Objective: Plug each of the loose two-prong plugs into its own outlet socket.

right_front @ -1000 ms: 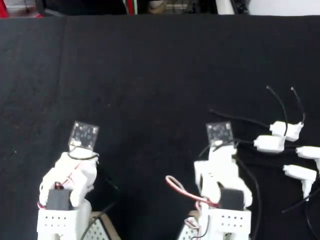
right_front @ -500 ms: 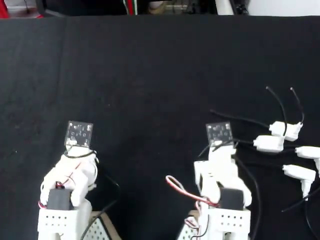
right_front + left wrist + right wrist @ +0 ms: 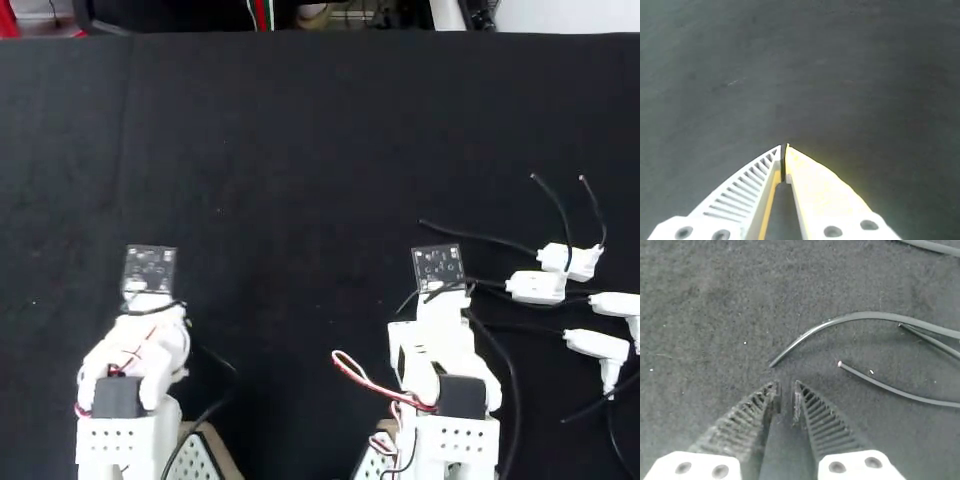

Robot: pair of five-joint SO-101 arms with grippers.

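Black cloth table (image 3: 300,130); clutter (image 3: 330,12) beyond far edge; left gripper (image 3: 784,148) tips together; right gripper (image 3: 786,389) slightly ajar

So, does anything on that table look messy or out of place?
Only mildly. The white plugs and sockets lie scattered near the table's right edge, pointing different ways. Their black cords straggle over the black cloth, and one loose end lies just ahead of the right gripper. Nothing looks broken or spilled.
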